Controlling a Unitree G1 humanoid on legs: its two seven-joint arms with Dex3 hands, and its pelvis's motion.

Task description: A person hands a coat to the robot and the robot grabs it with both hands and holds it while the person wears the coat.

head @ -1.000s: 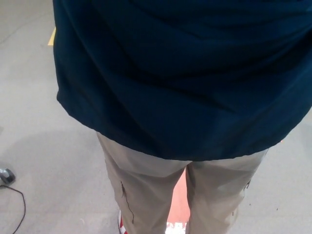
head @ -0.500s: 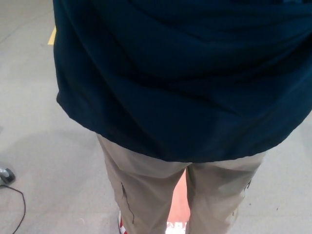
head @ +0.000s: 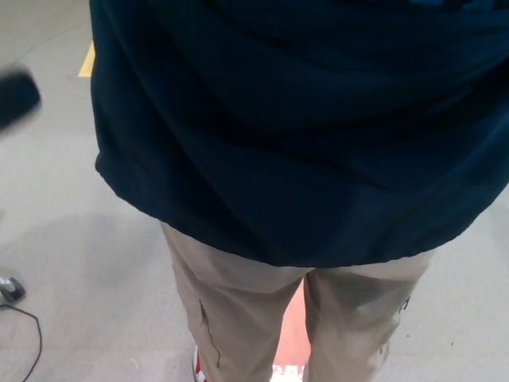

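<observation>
The one new thing is a dark, blurred shape [head: 16,97] that is now poking in at the far left edge, where half a second ago there was only bare floor. It is coming from the robot's left side and is black like its hand, so I am taking it for the left hand or forearm, but it is too smeared to be sure, and I cannot tell whether it is spread or closed. It is hanging clear of the coat, touching nothing. The right hand is not showing at all.

The navy coat [head: 302,135] is filling the upper part of the view, draped over the back of the person, who is standing close with their back turned. Its hem is hanging just above the beige trousers [head: 238,310], and it has barely shifted. A yellow floor mark [head: 86,60] is peeking out at the far left, and a thin black cable [head: 30,334] is lying on the grey floor [head: 79,239] at the near left.

To my eye the coat is sitting on the person already, and the left arm swinging free suggests the robot is letting go, so the task is looking close to finished.
</observation>
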